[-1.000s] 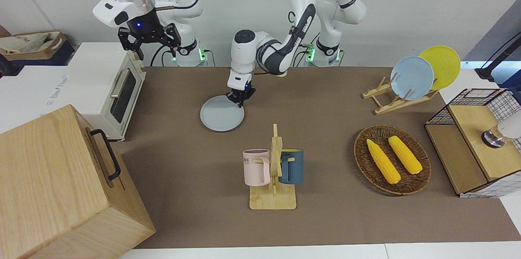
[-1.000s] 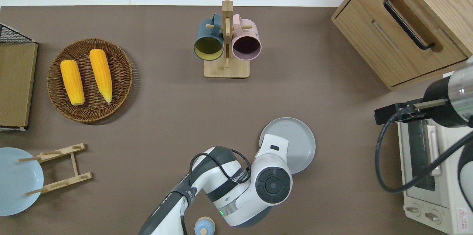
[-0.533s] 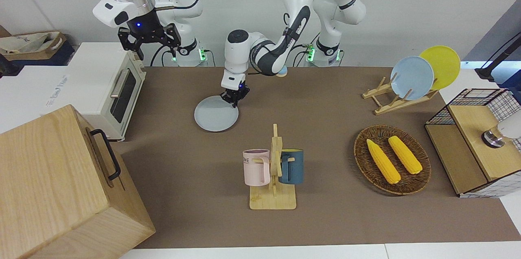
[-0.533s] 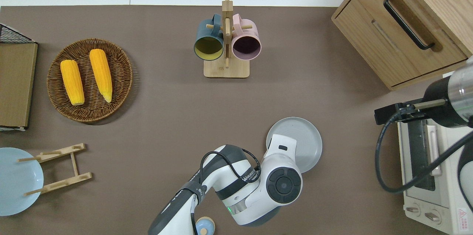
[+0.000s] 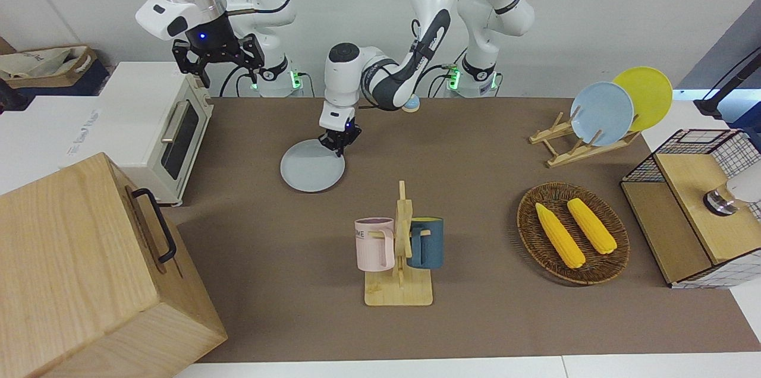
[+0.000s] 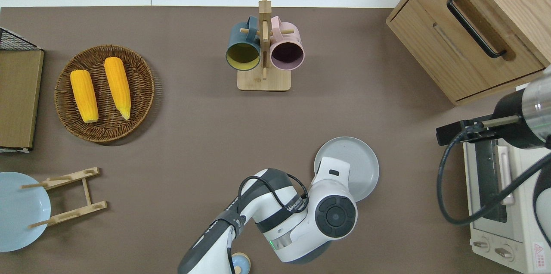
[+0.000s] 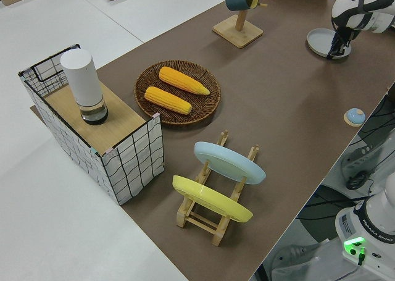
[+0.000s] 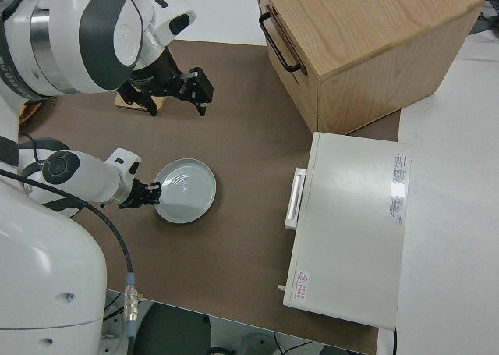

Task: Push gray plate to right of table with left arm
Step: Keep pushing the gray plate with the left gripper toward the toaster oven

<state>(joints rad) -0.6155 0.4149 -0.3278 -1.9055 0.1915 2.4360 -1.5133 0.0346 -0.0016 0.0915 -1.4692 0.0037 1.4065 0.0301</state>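
Pushing is under way: left gripper (image 5: 337,146), finger gap impossible to judge, touches the gray plate (image 5: 311,167) mid-table near the robots, which needs sliding on toward the toaster oven (image 5: 168,128); right arm parked.

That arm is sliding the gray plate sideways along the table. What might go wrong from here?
The left gripper touches only the gray plate at its rim, so the plate could spin or slip away. Also, the toaster oven stands at the right arm's end of the table; pushed too far, the plate might bump it.

Robot lab, two arms (image 5: 416,39), staged kitchen props, table (image 5: 475,146)
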